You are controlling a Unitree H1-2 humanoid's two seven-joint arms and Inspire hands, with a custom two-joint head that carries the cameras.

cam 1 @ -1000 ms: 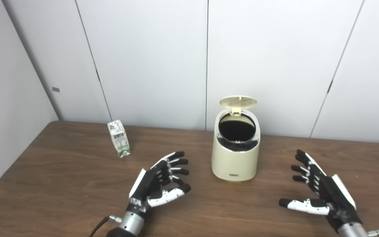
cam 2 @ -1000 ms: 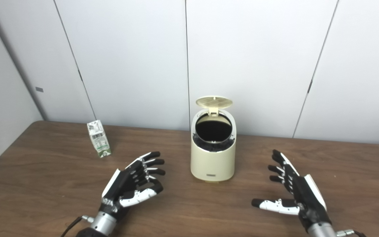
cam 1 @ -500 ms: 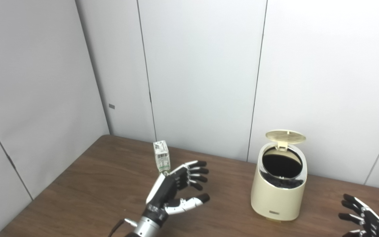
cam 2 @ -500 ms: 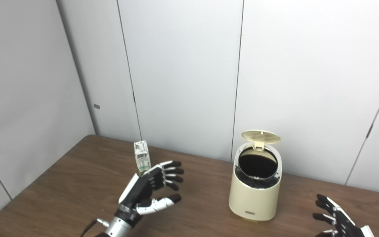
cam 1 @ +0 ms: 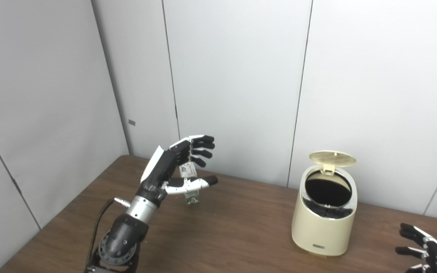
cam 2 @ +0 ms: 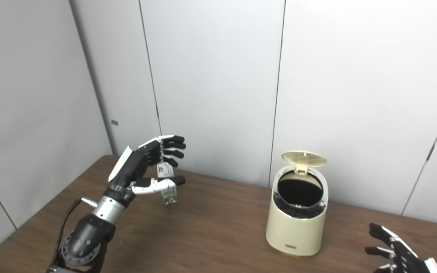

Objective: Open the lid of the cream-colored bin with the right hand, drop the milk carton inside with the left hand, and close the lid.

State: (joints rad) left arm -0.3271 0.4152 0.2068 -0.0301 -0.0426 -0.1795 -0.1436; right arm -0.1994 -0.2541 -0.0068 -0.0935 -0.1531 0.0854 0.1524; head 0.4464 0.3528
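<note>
At the left of the frame my left hand (cam 1: 173, 167) is raised above the table (cam 1: 237, 231), fingers (cam 1: 202, 146) spread and thumb apart, holding nothing. The milk carton (cam 1: 190, 186) stands upright on the table just behind it, partly hidden by my thumb; I cannot tell whether I touch it. Right of centre stands the cream-colored bin (cam 1: 326, 216), its lid (cam 1: 332, 158) tipped up and the dark opening showing. At the lower right corner my right hand (cam 2: 400, 254) shows only its spread, empty fingers.
</note>
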